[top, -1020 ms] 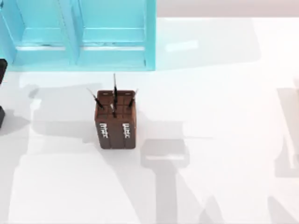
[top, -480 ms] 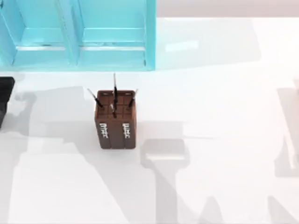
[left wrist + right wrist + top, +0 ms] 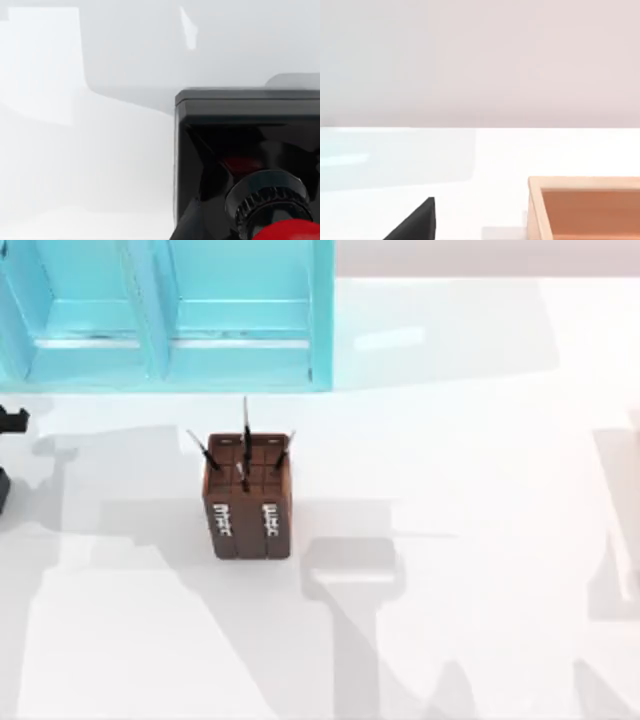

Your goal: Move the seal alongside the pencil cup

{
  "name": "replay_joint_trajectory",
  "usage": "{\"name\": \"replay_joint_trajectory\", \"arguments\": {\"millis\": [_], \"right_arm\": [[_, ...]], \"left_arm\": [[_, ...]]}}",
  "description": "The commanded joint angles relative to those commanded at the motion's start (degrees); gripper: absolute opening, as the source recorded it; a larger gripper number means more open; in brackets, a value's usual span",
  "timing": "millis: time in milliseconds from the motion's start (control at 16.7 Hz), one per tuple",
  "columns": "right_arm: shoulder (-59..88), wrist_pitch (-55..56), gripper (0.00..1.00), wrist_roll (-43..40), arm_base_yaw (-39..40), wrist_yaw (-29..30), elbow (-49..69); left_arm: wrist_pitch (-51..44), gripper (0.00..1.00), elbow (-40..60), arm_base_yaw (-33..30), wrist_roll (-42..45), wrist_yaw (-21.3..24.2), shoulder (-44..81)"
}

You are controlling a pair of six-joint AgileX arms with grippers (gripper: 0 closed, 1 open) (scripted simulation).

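**A:** What is biggest here?

**B:** The white table (image 3: 480,440). Then the turquoise cabinet (image 3: 170,310), which takes the upper left of the top view.

**A:** And the pencil cup?

**B:** The pencil cup (image 3: 248,502) stands upright left of centre, just below the cabinet. Its thin dark pencils (image 3: 245,435) stick up and its white markings face the lower edge. The table beside it on both sides is bare.

**A:** Anything else?

**B:** A tan open box (image 3: 585,207) sits at the lower right of the right wrist view.

**A:** Where is the seal?

**B:** The seal (image 3: 245,150) is at the lower right of the left wrist view. Its black block base rests on the table and its red knob is cut off by the bottom edge.

**A:** And the left gripper, clamped or apart?

**B:** I cannot tell. Dark parts of the left arm (image 3: 10,421) sit at the left edge of the top view, well apart from the cup.
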Motion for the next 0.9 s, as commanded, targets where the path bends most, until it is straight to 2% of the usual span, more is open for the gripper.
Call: {"name": "replay_joint_trajectory", "arguments": {"millis": [240,900], "right_arm": [[0.0,0.0,1.00,0.0,0.0,0.0,0.0],[0.0,0.0,1.00,0.0,0.0,0.0,0.0]], "left_arm": [[0.0,0.02,0.0,0.0,0.0,0.0,0.0],[-0.9,0.00,0.9,-0.7,-0.7,0.0,-0.1]]}}
